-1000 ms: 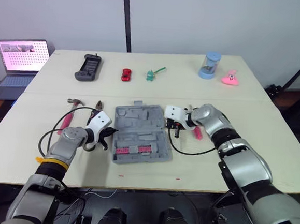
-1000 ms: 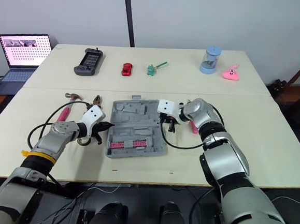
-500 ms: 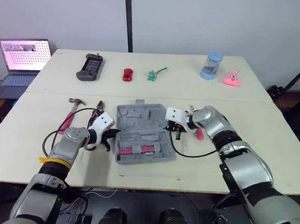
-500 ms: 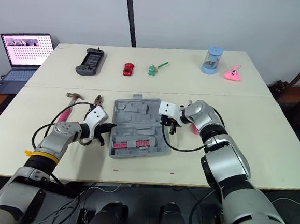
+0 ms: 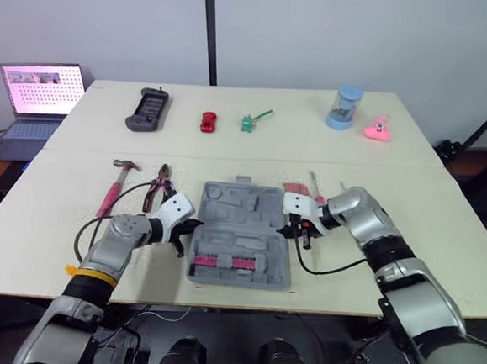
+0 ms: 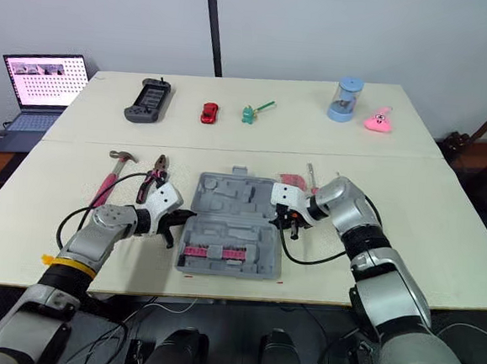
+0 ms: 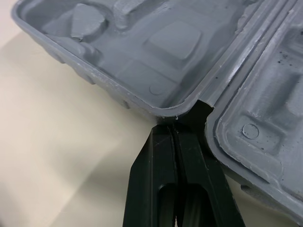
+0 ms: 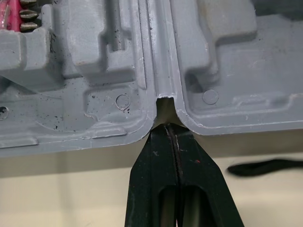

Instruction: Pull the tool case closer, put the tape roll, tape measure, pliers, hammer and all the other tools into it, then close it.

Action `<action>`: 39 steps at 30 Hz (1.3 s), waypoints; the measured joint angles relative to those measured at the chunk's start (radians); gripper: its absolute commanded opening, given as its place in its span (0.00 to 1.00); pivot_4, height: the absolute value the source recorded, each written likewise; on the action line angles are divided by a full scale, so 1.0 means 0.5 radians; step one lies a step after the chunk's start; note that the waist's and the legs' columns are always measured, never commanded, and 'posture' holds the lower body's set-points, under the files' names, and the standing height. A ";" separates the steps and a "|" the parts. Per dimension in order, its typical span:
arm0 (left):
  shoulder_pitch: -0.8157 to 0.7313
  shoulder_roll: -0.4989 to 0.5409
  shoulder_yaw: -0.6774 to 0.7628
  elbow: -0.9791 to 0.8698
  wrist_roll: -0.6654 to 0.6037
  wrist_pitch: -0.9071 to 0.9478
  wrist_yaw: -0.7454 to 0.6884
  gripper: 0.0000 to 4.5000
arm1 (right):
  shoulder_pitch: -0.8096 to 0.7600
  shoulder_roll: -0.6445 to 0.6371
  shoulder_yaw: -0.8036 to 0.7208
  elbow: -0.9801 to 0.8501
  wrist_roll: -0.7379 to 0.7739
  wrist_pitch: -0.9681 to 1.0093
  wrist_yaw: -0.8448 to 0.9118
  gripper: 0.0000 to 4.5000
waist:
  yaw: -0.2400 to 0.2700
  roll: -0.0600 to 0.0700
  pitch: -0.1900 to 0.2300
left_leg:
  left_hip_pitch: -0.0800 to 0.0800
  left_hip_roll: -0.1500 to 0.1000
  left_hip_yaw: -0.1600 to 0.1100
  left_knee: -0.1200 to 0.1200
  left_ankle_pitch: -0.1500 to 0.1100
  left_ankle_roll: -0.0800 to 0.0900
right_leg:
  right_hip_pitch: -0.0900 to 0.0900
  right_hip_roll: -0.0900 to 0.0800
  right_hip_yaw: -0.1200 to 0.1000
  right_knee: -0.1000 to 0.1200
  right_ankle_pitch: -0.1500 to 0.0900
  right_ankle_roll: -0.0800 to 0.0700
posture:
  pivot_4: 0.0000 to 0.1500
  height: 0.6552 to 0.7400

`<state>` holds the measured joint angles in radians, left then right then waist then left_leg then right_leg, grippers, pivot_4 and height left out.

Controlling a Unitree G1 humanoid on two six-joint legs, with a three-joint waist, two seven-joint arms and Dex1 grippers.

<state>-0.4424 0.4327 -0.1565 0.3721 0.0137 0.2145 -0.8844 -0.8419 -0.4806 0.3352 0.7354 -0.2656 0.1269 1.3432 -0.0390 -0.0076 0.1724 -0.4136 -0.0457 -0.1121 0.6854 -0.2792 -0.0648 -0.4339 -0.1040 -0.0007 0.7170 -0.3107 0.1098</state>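
Now you're on the first step, as I judge it: the open tool case (image 5: pixel 244 233) lies flat near the front edge of the table (image 5: pixel 443 215), between your arms. Your left gripper (image 5: pixel 191 228) and right gripper (image 5: pixel 289 229) each have their fingers pressed together with no gap, tips lodged in the hinge notch at either end of the case, not pinched around anything. The case isn't close enough yet, so next keep both tips in and drag it further toward the front edge, leaving the hammer (image 5: pixel 112 190) and pliers (image 5: pixel 157 188) lying just beyond your left gripper.
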 measured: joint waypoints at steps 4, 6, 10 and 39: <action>0.041 0.036 -0.031 -0.121 -0.004 0.091 -0.060 0.00 | 0.113 -0.048 -0.005 -0.215 0.034 0.120 0.020 0.00 | -0.004 0.000 0.000 | 0.000 0.000 0.000 0.000 0.000 0.000 | 0.000 0.000 0.000 0.000 0.000 0.000 | 1.00 0.22; 0.077 0.065 -0.033 -0.195 -0.008 0.146 -0.085 0.00 | 0.162 -0.072 -0.007 -0.301 0.048 0.170 0.024 0.00 | -0.007 0.000 0.000 | 0.001 0.001 0.000 0.000 0.000 0.000 | 0.000 0.000 0.000 0.000 0.000 0.000 | 1.00 0.22; 0.139 0.106 -0.051 -0.326 -0.019 0.231 -0.150 0.00 | 0.220 -0.099 -0.005 -0.411 0.074 0.237 0.033 0.00 | -0.007 0.000 0.000 | 0.001 0.001 0.000 0.000 0.000 0.000 | 0.000 0.000 0.000 -0.001 0.000 0.000 | 1.00 0.22; 0.419 0.320 -0.135 -0.898 -0.132 0.622 -0.228 0.00 | 0.526 -0.264 0.074 -1.014 0.231 0.637 0.073 0.00 | -0.001 -0.001 0.000 | 0.001 0.004 -0.001 0.000 -0.007 0.012 | 0.003 0.001 0.000 -0.004 0.000 0.000 | 1.00 0.22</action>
<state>-0.2331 0.5927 -0.2239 -0.0768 -0.0524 0.5256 -0.9982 -0.5791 -0.6127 0.3722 0.2284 -0.1500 0.4453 1.3795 -0.0397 -0.0081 0.1725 -0.4129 -0.0439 -0.1126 0.6852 -0.2827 -0.0587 -0.4325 -0.1035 -0.0007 0.7152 -0.3108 0.1097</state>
